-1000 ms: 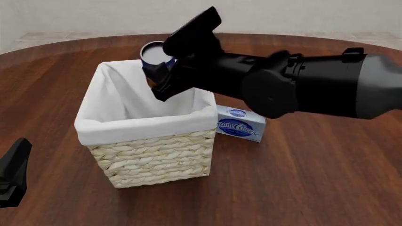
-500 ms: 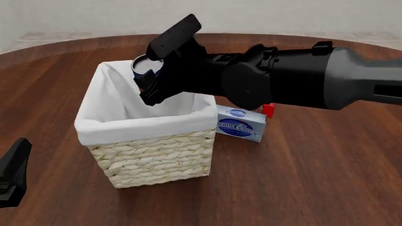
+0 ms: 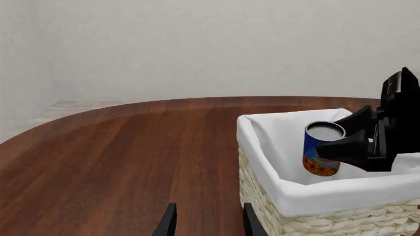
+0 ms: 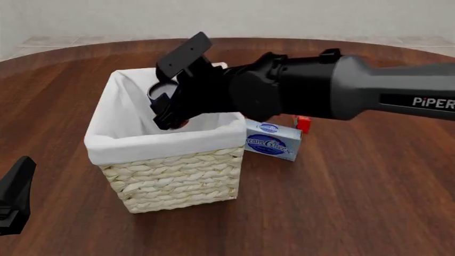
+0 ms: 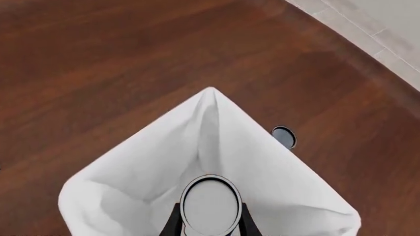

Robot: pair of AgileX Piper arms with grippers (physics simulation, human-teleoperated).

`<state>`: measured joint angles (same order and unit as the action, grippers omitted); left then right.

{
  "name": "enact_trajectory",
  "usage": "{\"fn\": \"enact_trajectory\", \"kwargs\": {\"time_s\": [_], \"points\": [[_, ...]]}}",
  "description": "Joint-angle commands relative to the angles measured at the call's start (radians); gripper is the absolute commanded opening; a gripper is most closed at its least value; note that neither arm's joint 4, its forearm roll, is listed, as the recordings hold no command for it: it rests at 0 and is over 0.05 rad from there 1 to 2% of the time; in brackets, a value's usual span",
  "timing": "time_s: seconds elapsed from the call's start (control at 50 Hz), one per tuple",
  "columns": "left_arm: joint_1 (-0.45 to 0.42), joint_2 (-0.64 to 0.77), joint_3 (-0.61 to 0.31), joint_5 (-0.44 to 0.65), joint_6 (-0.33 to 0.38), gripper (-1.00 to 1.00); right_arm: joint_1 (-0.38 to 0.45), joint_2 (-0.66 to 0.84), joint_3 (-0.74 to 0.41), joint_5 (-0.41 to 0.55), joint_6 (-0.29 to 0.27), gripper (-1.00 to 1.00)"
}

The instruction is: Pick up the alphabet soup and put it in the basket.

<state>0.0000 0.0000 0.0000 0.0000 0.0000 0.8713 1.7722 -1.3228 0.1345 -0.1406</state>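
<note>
While the front view mostly hides the alphabet soup (image 4: 161, 90) behind the big black right arm, the left wrist view shows the whole can (image 3: 322, 155) held upright inside the basket (image 3: 308, 196), above its white cloth. The right gripper (image 5: 208, 221) pinches the can's sides. The right wrist view also shows another small can (image 5: 284, 136) on the table past the basket. A blue-white box (image 4: 272, 140) and a small red box (image 4: 303, 124) sit beside the basket (image 4: 170, 176). The left gripper (image 3: 206, 223) is spread apart, holding nothing.
</note>
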Motion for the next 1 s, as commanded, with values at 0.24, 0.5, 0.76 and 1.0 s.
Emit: {"fn": "enact_trajectory", "kwargs": {"time_s": [0.24,0.5,0.76,1.0], "points": [[0.000,0.000,0.000,0.000,0.000,1.00,-0.038,0.064,-0.109,0.079,0.011,-1.00],[0.000,0.000,0.000,0.000,0.000,1.00,-0.068,0.127,-0.157,0.119,-0.012,-1.00],[0.000,0.000,0.000,0.000,0.000,1.00,-0.084,0.166,-0.170,0.129,-0.032,-1.00],[0.000,0.000,0.000,0.000,0.000,1.00,-0.067,0.168,-0.139,0.124,-0.025,-1.00]]}}
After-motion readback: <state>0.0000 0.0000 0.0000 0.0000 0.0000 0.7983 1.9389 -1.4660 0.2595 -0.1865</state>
